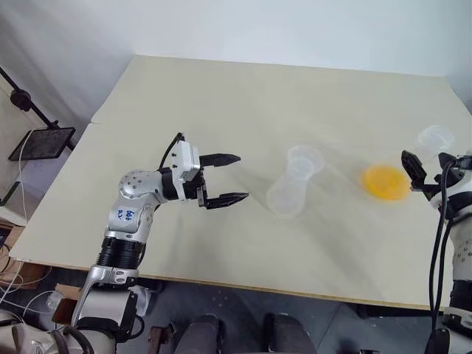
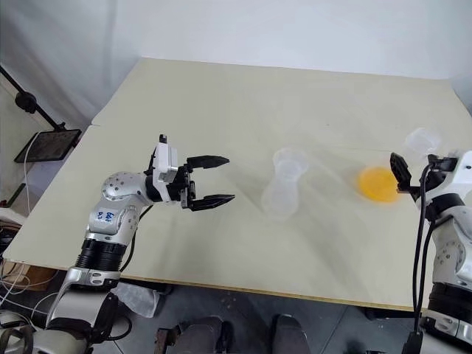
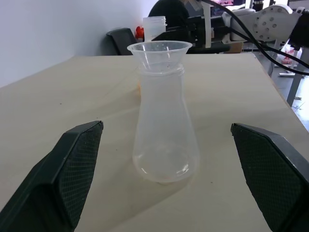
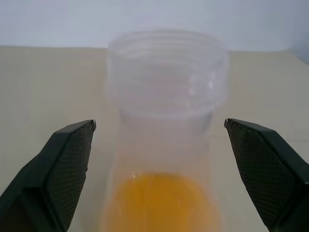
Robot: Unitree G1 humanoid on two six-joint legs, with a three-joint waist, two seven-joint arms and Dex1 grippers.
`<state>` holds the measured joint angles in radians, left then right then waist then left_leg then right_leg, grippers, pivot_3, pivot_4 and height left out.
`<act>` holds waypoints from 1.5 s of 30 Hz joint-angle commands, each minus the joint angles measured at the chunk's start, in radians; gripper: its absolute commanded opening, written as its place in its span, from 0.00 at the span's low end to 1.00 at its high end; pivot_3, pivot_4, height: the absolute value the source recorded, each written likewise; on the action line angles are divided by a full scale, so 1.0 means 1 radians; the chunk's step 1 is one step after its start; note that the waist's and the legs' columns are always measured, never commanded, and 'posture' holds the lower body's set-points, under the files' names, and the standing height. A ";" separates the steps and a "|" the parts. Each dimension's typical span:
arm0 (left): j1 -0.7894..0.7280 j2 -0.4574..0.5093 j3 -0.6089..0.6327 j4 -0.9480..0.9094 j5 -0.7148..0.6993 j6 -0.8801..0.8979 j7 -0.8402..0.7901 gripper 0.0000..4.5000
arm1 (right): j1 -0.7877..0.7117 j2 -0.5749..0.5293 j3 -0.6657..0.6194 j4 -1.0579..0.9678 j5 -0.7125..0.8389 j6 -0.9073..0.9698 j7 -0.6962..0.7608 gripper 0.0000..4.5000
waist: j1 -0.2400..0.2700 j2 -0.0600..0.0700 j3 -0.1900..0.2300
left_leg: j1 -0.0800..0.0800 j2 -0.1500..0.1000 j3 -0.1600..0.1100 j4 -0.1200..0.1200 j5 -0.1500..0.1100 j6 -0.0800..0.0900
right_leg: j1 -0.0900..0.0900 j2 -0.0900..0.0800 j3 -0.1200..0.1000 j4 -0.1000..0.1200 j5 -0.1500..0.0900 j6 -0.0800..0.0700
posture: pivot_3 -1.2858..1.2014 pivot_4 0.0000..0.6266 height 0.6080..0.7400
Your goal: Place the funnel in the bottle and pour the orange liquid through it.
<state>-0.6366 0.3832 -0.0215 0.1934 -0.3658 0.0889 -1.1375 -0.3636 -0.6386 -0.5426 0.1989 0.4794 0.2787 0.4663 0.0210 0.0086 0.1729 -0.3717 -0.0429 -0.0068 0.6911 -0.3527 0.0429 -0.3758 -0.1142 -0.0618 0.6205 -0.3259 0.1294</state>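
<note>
While funnel (image 3: 159, 52) sits in bottle (image 3: 164, 130), both fingers wide; orange liquid (image 4: 161, 200) between right's.

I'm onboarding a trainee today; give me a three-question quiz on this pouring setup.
1. True or false: the funnel already sits in the neck of the bottle.
2. Which flask holds the orange liquid? A) the bottle in front of the left gripper B) the flask between the right gripper's fingers
3. Fill in: both grippers' fingers are ____.

Key: 1 true; 2 B; 3 open, neither touching a flask.
</note>
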 commanded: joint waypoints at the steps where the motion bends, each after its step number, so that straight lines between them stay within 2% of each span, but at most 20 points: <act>1: -0.008 0.004 0.001 -0.046 -0.018 -0.005 -0.001 1.00 | -0.036 -0.025 -0.003 0.020 -0.012 -0.040 0.006 1.00 | -0.001 0.000 0.000 | 0.000 0.000 0.000 0.000 0.000 0.000 | 0.000 0.000 0.000 0.000 0.000 0.000 | 0.52 0.24 1.00; 7: -0.009 0.004 0.000 -0.046 -0.017 -0.006 -0.003 1.00 | -0.071 -0.019 0.010 0.064 -0.023 -0.066 0.006 1.00 | -0.001 0.000 0.000 | 0.000 0.000 0.000 0.000 0.000 0.000 | 0.000 0.000 0.000 0.000 0.000 0.000 | 0.52 0.24 1.00; 9: -0.011 0.004 -0.001 -0.045 -0.016 -0.006 -0.003 1.00 | -0.083 -0.014 0.008 0.081 -0.023 -0.082 -0.001 0.91 | 0.000 0.000 0.000 | 0.000 0.000 0.000 0.000 0.000 0.000 | 0.000 0.000 0.000 0.000 0.000 0.000 | 0.52 0.24 1.00; 14: -0.012 0.007 -0.001 -0.043 -0.014 -0.008 -0.003 1.00 | -0.091 -0.002 0.006 0.095 -0.016 -0.110 0.004 0.57 | -0.002 0.000 0.000 | 0.000 0.000 0.000 0.000 0.000 0.000 | 0.000 0.000 0.000 0.000 0.000 0.000 | 0.52 0.24 1.00; 15: -0.012 0.007 0.000 -0.043 -0.014 -0.008 -0.003 1.00 | -0.091 0.000 0.004 0.093 -0.012 -0.113 0.005 0.54 | -0.002 0.000 0.000 | 0.000 0.000 0.000 0.000 0.000 0.000 | 0.000 0.000 0.000 0.000 0.000 0.000 | 0.52 0.24 1.00; 20: -0.007 0.010 -0.002 -0.042 -0.012 -0.012 -0.006 1.00 | -0.079 -0.002 0.017 -0.002 0.026 -0.123 0.073 0.54 | -0.004 0.001 0.000 | 0.000 0.000 0.000 0.000 0.000 0.000 | 0.000 0.000 0.000 0.000 0.000 0.000 | 0.52 0.24 1.00; 26: -0.012 0.012 0.000 -0.028 -0.010 -0.023 -0.008 1.00 | -0.044 -0.079 0.145 -0.264 -0.036 -0.070 0.149 0.54 | -0.007 0.006 0.003 | 0.000 0.000 0.001 0.000 0.000 0.000 | -0.001 0.000 0.000 0.000 0.000 0.000 | 0.52 0.24 1.00; 34: -0.010 0.004 -0.003 -0.020 -0.010 -0.029 -0.009 1.00 | -0.008 -0.095 0.243 -0.484 -0.112 -0.017 0.102 0.54 | 0.003 0.005 0.003 | -0.001 0.000 0.000 0.000 0.000 0.000 | -0.001 0.000 0.000 0.000 0.000 0.000 | 0.52 0.24 1.00; 40: -0.016 -0.005 -0.007 -0.008 -0.008 -0.037 -0.009 1.00 | -0.002 -0.099 0.292 -0.544 -0.228 0.053 0.006 0.54 | 0.003 0.005 0.003 | -0.002 -0.001 -0.001 0.000 0.000 0.000 | -0.001 0.000 -0.001 0.000 0.000 0.000 | 0.52 0.24 1.00; 45: -0.024 -0.013 -0.006 0.003 -0.006 -0.044 -0.009 1.00 | 0.008 -0.101 0.294 -0.560 -0.281 0.025 -0.006 0.54 | 0.002 0.005 0.003 | -0.002 -0.001 -0.001 0.000 0.000 0.000 | -0.001 0.001 -0.002 0.000 0.000 0.000 | 0.52 0.24 1.00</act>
<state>-0.6437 0.3710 -0.0287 0.2093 -0.3654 0.0639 -1.1470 -0.3506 -0.7278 -0.2240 -0.3078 0.2196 0.3323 0.4774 0.0232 0.0138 0.1764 -0.3733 -0.0435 -0.0075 0.6912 -0.3526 0.0426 -0.3772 -0.1132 -0.0634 0.6203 -0.3259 0.1295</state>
